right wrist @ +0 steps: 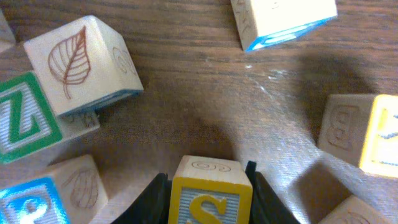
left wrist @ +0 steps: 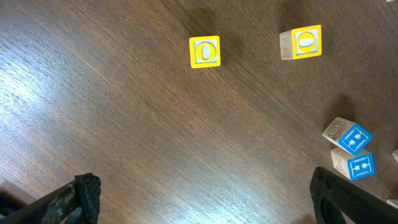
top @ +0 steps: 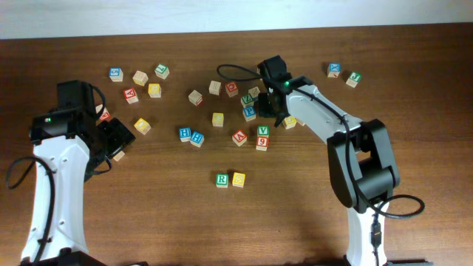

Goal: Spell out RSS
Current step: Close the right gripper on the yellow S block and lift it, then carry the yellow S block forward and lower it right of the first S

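Observation:
A green-and-white R cube (top: 222, 179) sits at the front middle of the table, with a yellow-faced cube (top: 238, 179) just to its right. My right gripper (top: 269, 108) is down among a cluster of cubes at the back. In the right wrist view its fingers (right wrist: 208, 186) are shut on a yellow S cube (right wrist: 210, 198). That cube is hidden under the gripper in the overhead view. My left gripper (top: 117, 140) is at the left, open and empty over bare wood (left wrist: 205, 199).
Many other letter cubes lie scattered across the back half of the table. Two yellow cubes (left wrist: 204, 51) (left wrist: 301, 42) and two blue-faced cubes (left wrist: 348, 138) lie ahead of the left gripper. A leaf cube (right wrist: 78, 62) and a green Z cube (right wrist: 25, 118) crowd the right gripper.

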You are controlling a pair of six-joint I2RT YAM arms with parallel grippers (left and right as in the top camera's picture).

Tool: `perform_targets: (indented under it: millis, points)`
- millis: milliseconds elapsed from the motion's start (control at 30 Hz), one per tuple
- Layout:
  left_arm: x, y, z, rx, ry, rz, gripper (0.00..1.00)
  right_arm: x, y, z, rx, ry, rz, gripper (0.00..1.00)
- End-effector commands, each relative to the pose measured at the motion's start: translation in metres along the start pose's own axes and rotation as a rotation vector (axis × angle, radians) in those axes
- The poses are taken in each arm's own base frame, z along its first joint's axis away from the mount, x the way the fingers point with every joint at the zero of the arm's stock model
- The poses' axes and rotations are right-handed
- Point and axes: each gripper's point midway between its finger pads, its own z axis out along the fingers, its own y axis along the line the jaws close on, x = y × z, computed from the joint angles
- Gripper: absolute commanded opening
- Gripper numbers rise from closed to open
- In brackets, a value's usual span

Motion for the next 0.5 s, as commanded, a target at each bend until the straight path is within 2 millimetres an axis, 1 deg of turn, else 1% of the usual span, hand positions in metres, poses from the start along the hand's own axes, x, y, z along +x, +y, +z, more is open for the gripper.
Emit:
perform_targets:
  millis: [0, 67, 100, 133, 167, 200, 233, 267, 300, 367, 400, 433, 467]
  points:
    - [0.001, -0.001, 0.0, 0.006, 0.003, 0.016, 0.99, -0.034, 0.009, -0.06, -0.021, -0.092, 0.008, 0.24]
    - [0.001, -0.001, 0.0, 0.006, 0.003, 0.016, 0.99, -0.04, 0.008, -0.092, -0.027, -0.097, 0.008, 0.24]
    - [0.001, -0.001, 0.0, 0.006, 0.003, 0.016, 0.99, -0.038, 0.007, -0.123, -0.039, -0.09, 0.007, 0.24]
    - [0.001, -0.001, 0.0, 0.006, 0.003, 0.016, 0.99, -0.031, 0.009, -0.144, -0.065, -0.069, 0.005, 0.24]
    - [0.001, -0.001, 0.0, 0.006, 0.003, 0.016, 0.99, -0.019, 0.012, -0.16, -0.108, -0.029, 0.001, 0.24]
    - [0.001, -0.001, 0.0, 0.006, 0.003, 0.016, 0.99, -0.008, 0.015, -0.17, -0.139, 0.008, -0.001, 0.24]
    - [0.001, -0.001, 0.0, 0.006, 0.003, 0.016, 0.99, 0.01, 0.016, -0.181, -0.166, 0.068, -0.003, 0.24]
    - [0.001, -0.001, 0.0, 0.006, 0.003, 0.016, 0.99, 0.024, 0.014, -0.184, -0.156, 0.118, -0.009, 0.24]
    - [0.001, -0.001, 0.0, 0.006, 0.003, 0.016, 0.99, 0.035, 0.011, -0.184, -0.127, 0.159, -0.019, 0.24]
    - [0.001, -0.001, 0.0, 0.006, 0.003, 0.016, 0.99, 0.058, 0.012, -0.174, -0.097, 0.234, -0.044, 0.24]
    - [0.001, -0.001, 0.0, 0.006, 0.003, 0.016, 0.99, 0.078, 0.016, -0.166, -0.088, 0.293, -0.068, 0.24]
    - [0.001, -0.001, 0.0, 0.006, 0.003, 0.016, 0.99, 0.091, 0.02, -0.161, -0.086, 0.327, -0.083, 0.24]
    - [0.001, -0.001, 0.0, 0.006, 0.003, 0.016, 0.99, 0.108, 0.023, -0.154, -0.072, 0.368, -0.098, 0.24]
